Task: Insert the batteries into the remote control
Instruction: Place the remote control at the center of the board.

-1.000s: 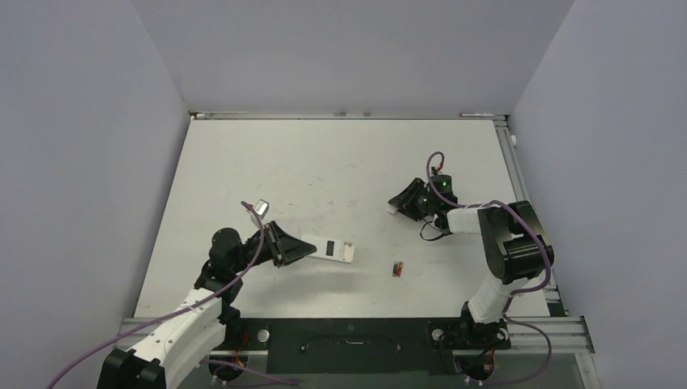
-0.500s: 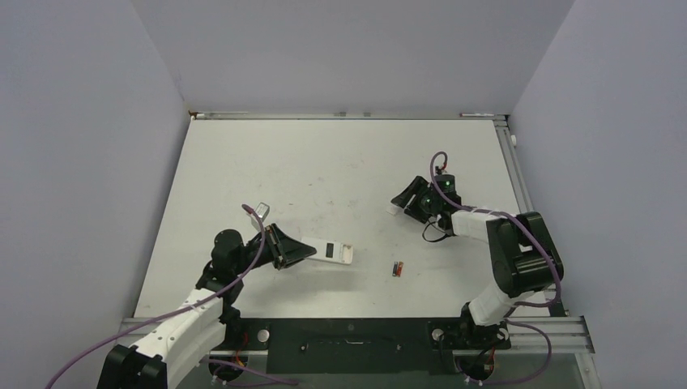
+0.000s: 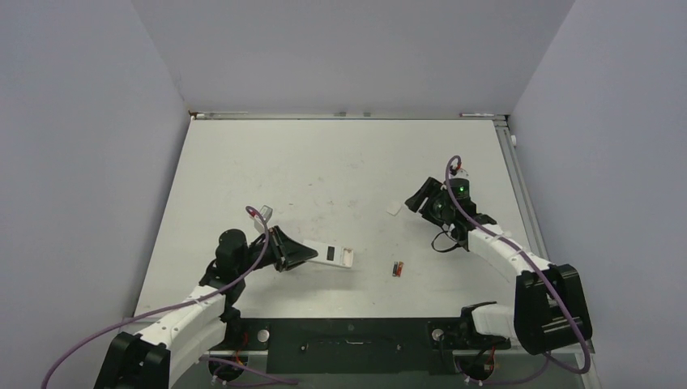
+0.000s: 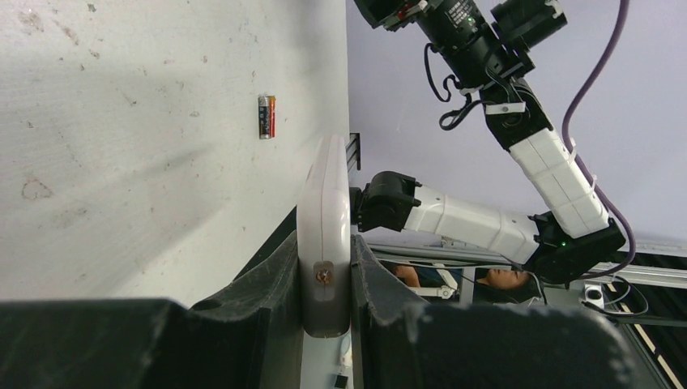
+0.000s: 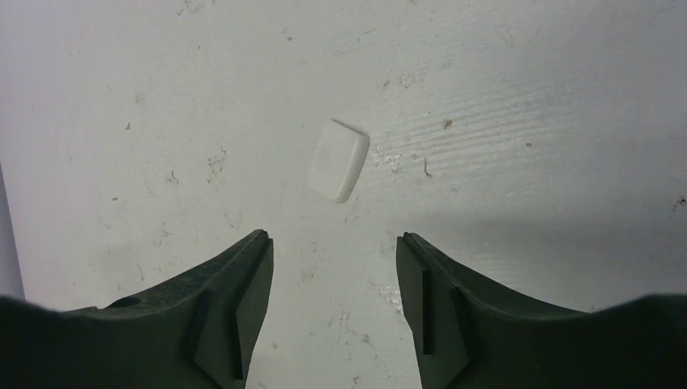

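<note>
The left fingers [image 4: 267, 300] grasp the remote control [image 4: 324, 235]; batteries [image 3: 397, 268] lie on the desk [image 3: 324, 162] at its three o'clock; the right fingers [image 5: 235, 300], released, hover by a white square piece [image 5: 338, 160]

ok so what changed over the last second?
The right gripper opened and drew back toward the right, leaving the small white piece lying free on the table. That arm's elbow swung down toward the near edge. Unchanged: the left gripper stays shut on the remote, and the batteries lie where they were.
</note>
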Robot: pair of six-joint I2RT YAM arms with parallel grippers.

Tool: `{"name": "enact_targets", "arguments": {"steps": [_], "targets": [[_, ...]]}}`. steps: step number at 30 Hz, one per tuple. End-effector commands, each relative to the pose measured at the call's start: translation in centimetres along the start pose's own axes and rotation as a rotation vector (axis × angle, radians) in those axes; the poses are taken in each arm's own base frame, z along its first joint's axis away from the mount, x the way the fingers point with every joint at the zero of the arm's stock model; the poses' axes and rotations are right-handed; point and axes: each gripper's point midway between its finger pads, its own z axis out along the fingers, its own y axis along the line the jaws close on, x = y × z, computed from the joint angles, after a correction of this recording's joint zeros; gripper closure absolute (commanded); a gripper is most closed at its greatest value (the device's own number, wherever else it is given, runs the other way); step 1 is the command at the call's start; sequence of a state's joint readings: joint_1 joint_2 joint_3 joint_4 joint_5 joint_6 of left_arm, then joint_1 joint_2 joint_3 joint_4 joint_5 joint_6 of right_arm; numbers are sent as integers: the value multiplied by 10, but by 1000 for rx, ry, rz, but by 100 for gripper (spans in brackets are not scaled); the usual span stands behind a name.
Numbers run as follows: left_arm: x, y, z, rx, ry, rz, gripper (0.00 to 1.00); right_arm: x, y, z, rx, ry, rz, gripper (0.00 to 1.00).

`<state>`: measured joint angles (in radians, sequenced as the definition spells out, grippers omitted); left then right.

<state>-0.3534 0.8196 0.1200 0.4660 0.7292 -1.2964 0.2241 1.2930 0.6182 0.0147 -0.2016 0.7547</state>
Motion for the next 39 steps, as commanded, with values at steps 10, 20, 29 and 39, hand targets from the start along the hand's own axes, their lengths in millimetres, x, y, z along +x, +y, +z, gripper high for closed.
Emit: {"name": "enact_targets", "arguments": {"steps": [10,20,29,39], "targets": [[-6,-4,7,29,-15,52,100,39,3,-40,148,15,-214,49],[-7,14,11,-16,-23,25,100,76,3,-51,156,95,-246,53],[-9,33,19,-85,-55,-11,100,108,-2,-57,180,152,-270,54],[-17,48,20,-156,-182,-30,100,127,-19,-70,225,178,-266,59]]}}
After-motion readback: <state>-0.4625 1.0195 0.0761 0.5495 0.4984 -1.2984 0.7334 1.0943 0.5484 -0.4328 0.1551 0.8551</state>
